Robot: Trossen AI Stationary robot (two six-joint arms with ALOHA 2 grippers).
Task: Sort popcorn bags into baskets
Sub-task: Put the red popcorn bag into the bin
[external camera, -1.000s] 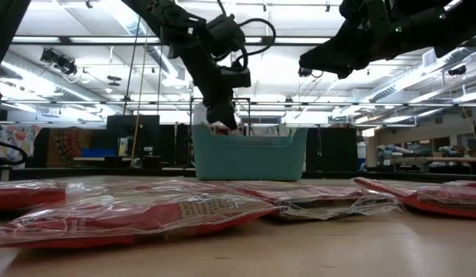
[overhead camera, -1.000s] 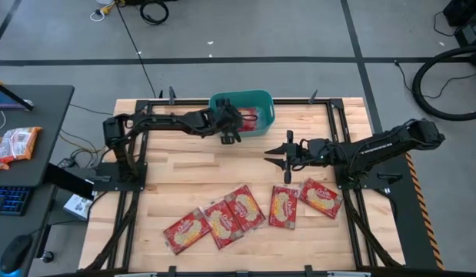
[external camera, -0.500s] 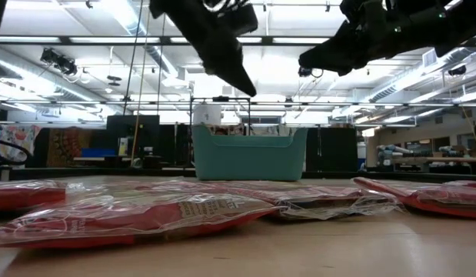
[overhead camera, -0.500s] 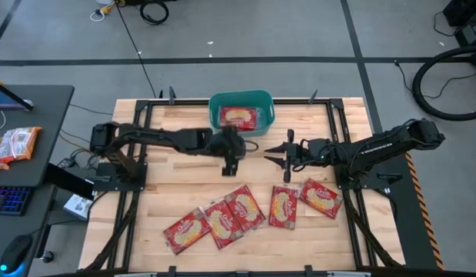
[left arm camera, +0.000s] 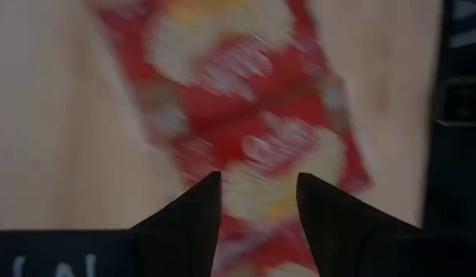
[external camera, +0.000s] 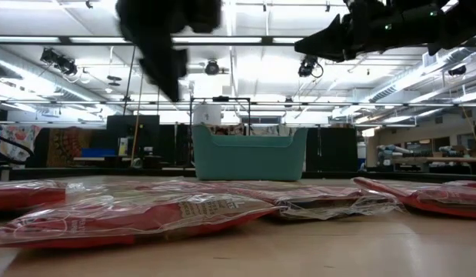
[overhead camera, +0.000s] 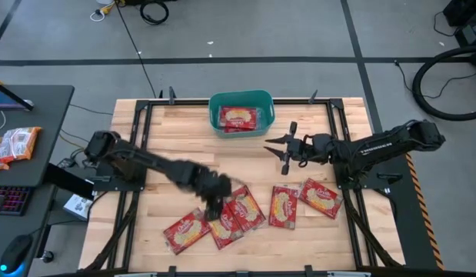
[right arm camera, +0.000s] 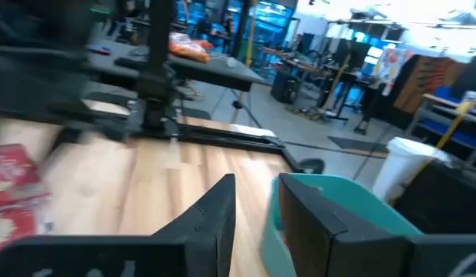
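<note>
R gripper (right arm camera: 257,204) fingers sitting slightly apart, hovering over wood table (right arm camera: 157,181). Teal basket (right arm camera: 353,208) showing just beyond fingertips. Red popcorn bag (right arm camera: 14,181) lying on table, well apart.

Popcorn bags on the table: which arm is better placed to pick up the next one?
Left. Its gripper hangs open right over the popcorn bags, while the right gripper hovers open nearer the basket.

Popcorn bags (overhead camera: 241,208): red, pale yellow-cream picture in centre, clear shiny wrap at edges.
Basket (overhead camera: 264,99): teal-green, plain.
Table (overhead camera: 176,150): light wood, plank stripes, black frame rails.
Left gripper (overhead camera: 214,208), right gripper (overhead camera: 277,146): black.
Floor (overhead camera: 245,31): grey, dark lines.
</note>
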